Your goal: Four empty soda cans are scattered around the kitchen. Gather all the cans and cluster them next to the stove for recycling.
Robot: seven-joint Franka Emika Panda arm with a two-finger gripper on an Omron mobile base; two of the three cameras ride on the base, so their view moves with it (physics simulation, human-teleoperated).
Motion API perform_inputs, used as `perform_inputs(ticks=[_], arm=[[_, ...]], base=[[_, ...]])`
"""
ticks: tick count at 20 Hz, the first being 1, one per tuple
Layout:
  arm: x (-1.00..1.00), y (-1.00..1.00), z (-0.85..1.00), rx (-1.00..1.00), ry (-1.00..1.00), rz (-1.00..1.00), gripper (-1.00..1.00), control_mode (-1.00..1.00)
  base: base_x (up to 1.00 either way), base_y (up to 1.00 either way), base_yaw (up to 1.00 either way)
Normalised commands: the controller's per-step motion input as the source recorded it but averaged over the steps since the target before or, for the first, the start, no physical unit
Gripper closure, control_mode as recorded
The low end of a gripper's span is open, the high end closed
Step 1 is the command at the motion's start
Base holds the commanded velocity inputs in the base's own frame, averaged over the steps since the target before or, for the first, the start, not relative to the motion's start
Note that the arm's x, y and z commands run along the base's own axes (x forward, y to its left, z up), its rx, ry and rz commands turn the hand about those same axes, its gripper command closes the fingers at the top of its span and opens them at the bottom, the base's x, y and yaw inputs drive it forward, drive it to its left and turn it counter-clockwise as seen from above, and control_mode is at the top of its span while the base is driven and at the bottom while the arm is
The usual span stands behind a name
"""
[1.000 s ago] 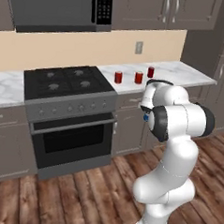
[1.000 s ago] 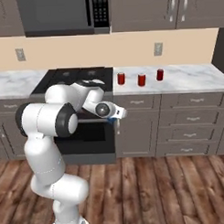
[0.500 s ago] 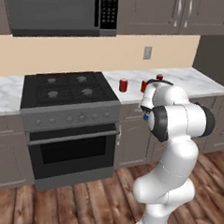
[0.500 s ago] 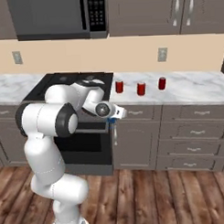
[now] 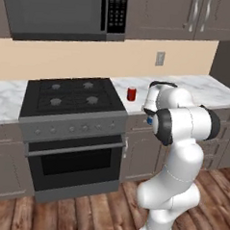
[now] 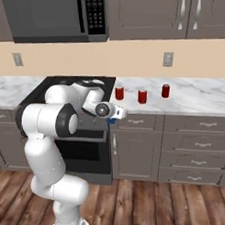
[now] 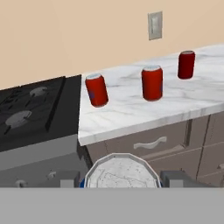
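1. Gripper [image 7: 121,181], hand view: fingers narrowed and holding a can [image 7: 121,173]. Its silvery top sits between the two dark tips at the bottom of the frame, blue showing at its edge. Long axis seems to run toward the camera.
2. Right base view: gripper [image 6: 113,115] sits off the counter's front edge, above counter height, just right of the stove [image 6: 83,133]. Held can is higher than the counter surface.
3. Counter [image 7: 131,114] lies ahead of and below the fingers. Judgement: the coming move must carry forward over the edge.
4. Nearest red can [image 7: 96,89] stands just beside the stove's black top, upright allowing for camera roll. Bare marble in front of it looks like the natural drop spot.
5. Second red can [image 7: 152,82] stands further right, apart from the first.
6. Third red can [image 7: 186,64] is farthest, near the wall outlet [image 7: 154,25].
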Motion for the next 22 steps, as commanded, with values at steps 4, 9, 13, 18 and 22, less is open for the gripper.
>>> perform_inputs(ticks=[4, 9, 13, 18, 22], arm=[[0.0, 0.0, 0.0, 0.0, 0.0, 0.0, 1.0, 1.0], [0.0, 0.0, 0.0, 0.0, 0.0, 0.0, 1.0, 1.0], [0.0, 0.0, 0.0, 0.0, 0.0, 0.0, 1.0, 1.0], [0.0, 0.0, 0.0, 0.0, 0.0, 0.0, 1.0, 1.0], [0.0, 0.0, 0.0, 0.0, 0.0, 0.0, 1.0, 1.0]], base=[[0.44, -0.43, 0.14], [0.46, -0.38, 0.13], [0.53, -0.21, 0.11], [0.47, -0.13, 0.09], [0.33, -0.27, 0.09]])
